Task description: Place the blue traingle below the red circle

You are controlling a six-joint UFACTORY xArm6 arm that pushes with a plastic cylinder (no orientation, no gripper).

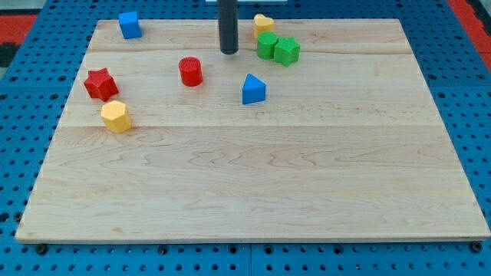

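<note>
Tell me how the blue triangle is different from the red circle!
The blue triangle is blue with slanted faces meeting at a peak; the red circle is red, round, and flat on top. The blue triangle sits toward the view's right and slightly lower; the red circle sits to its left. Both are small blocks standing on the wooden board, and my tip touches neither.

The table (253, 184) is a pale wooden board lying on a blue perforated surface (23, 153). All its blocks sit in the half toward the view's top. A blue cube (130, 24) lies near the top left corner. A red star (100, 83) and a yellow hexagon (116, 116) lie close together at the left edge. A red cylinder (190, 71) stands to their right, and the blue triangle (253, 89) lies further right, slightly lower. Two green blocks (267, 44) (287, 51) touch each other near the top, with a yellow block (263, 24) just above them.
</note>
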